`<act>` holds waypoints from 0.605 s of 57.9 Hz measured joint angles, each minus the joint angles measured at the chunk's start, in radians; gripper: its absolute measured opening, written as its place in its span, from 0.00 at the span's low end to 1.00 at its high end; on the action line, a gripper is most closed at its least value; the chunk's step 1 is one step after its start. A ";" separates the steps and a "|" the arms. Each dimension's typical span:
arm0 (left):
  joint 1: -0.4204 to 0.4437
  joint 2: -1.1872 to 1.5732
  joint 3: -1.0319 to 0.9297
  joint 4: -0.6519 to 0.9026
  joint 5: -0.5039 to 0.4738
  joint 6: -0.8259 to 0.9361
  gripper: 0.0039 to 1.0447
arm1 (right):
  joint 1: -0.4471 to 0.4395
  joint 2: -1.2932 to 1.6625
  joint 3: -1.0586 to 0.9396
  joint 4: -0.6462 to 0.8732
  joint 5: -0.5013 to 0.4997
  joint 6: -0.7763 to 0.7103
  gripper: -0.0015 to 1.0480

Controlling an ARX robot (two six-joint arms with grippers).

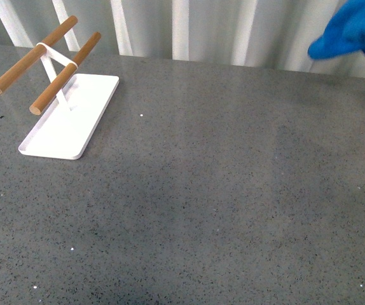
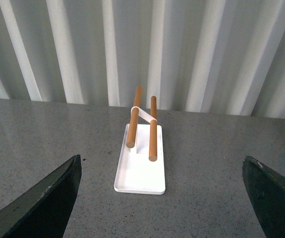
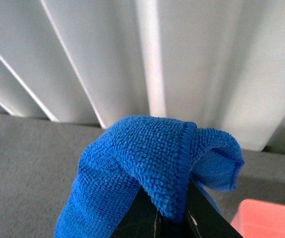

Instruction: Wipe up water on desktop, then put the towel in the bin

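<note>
The blue fuzzy towel (image 1: 354, 30) hangs in the air at the far right of the front view, above the dark-grey speckled desktop (image 1: 201, 190). In the right wrist view my right gripper (image 3: 168, 215) is shut on the towel (image 3: 137, 168), which bunches over the black fingers. A pink-red bin corner (image 3: 269, 218) shows below the towel to one side. My left gripper (image 2: 162, 198) is open and empty above the desktop (image 2: 207, 188), its black fingers (image 2: 48, 198) wide apart. Neither arm itself shows in the front view.
A white rectangular tray (image 1: 71, 117) with a stand of two wooden rods (image 1: 39, 60) sits at the far left of the desktop; it also shows in the left wrist view (image 2: 141, 163). A white corrugated wall (image 1: 189, 28) runs along the back edge.
</note>
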 joint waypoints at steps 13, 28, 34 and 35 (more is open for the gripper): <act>0.000 0.000 0.000 0.000 0.000 0.000 0.94 | -0.137 -0.018 0.126 -0.077 -0.035 0.007 0.03; 0.000 0.000 0.000 0.000 0.000 0.000 0.94 | -0.290 -0.012 0.126 -0.135 -0.111 0.010 0.03; 0.000 0.000 0.000 0.000 0.000 0.000 0.94 | -0.340 -0.012 0.065 -0.124 -0.146 0.007 0.03; 0.000 0.000 0.000 0.000 0.000 0.000 0.94 | -0.350 -0.012 0.048 -0.121 -0.155 0.007 0.03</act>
